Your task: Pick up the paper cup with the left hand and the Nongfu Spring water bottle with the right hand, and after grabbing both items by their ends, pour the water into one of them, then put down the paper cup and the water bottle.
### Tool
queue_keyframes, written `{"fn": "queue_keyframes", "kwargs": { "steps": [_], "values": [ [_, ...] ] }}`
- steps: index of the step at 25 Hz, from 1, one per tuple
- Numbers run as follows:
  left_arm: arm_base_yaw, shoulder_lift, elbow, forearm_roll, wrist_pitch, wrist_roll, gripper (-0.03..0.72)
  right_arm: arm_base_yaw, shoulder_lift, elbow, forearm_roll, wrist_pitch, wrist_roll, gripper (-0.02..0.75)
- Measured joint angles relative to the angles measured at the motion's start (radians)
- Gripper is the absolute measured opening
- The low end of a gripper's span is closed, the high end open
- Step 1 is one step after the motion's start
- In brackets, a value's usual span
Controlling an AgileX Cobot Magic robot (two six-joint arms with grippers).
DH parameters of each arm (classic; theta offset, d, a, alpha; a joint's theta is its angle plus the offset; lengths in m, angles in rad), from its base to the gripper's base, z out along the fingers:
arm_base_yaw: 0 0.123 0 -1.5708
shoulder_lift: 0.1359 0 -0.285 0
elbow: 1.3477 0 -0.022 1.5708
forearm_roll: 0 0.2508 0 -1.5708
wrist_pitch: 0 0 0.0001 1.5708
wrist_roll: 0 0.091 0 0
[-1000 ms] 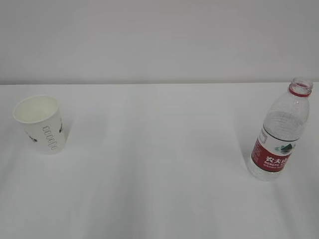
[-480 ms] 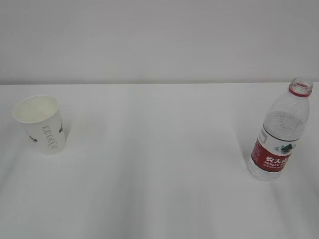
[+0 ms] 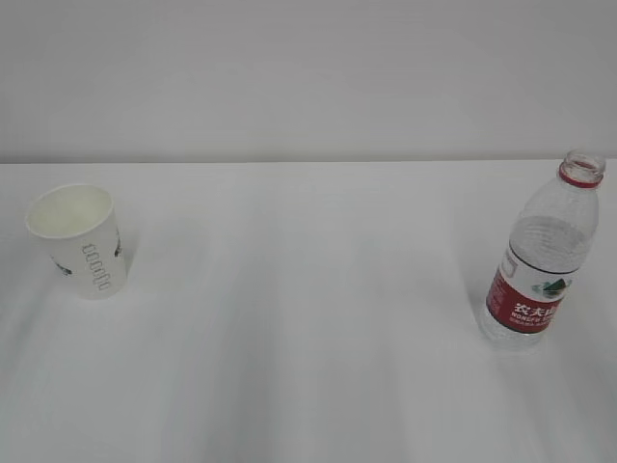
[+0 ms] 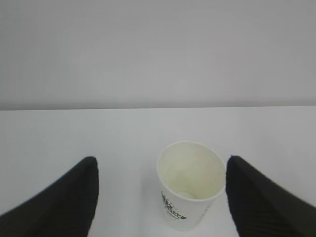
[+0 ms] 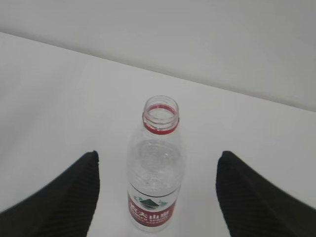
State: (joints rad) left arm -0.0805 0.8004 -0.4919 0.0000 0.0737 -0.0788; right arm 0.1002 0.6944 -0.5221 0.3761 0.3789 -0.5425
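Note:
The paper cup (image 3: 81, 241) stands upright at the table's left, white with grey lettering, and looks empty inside. The Nongfu Spring water bottle (image 3: 540, 260) stands upright at the right, uncapped, with a red neck ring, a red label and clear water inside. Neither arm shows in the exterior view. In the left wrist view the left gripper (image 4: 161, 165) is open, and the cup (image 4: 190, 190) sits between its black fingers (image 4: 64, 197), nearer the right one and touching neither. The right gripper (image 5: 158, 155) is open too, its fingers (image 5: 256, 197) well apart on either side of the bottle (image 5: 154, 182).
A white table (image 3: 308, 328) spans the view and meets a plain pale wall (image 3: 308, 77) at its far edge. The cup and bottle stand far apart, with bare tabletop between them.

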Motion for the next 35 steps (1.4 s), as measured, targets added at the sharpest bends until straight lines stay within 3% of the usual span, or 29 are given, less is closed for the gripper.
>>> {"fn": "queue_keyframes", "kwargs": {
  "steps": [7, 11, 35],
  "values": [
    [0.0, 0.062, 0.0, 0.0, -0.056, 0.0, 0.587, 0.0, 0.019, 0.048, 0.257, -0.006, -0.233, 0.554],
    [0.0, 0.09, 0.0, 0.0, -0.074, 0.0, 0.587, 0.0, 0.019, 0.06, 0.332, -0.036, -0.298, 0.554],
    [0.0, 0.3, 0.023, 0.0, -0.218, 0.0, 0.587, 0.007, 0.05, 0.202, 0.389, -0.25, -0.436, 0.553]
  ]
}}
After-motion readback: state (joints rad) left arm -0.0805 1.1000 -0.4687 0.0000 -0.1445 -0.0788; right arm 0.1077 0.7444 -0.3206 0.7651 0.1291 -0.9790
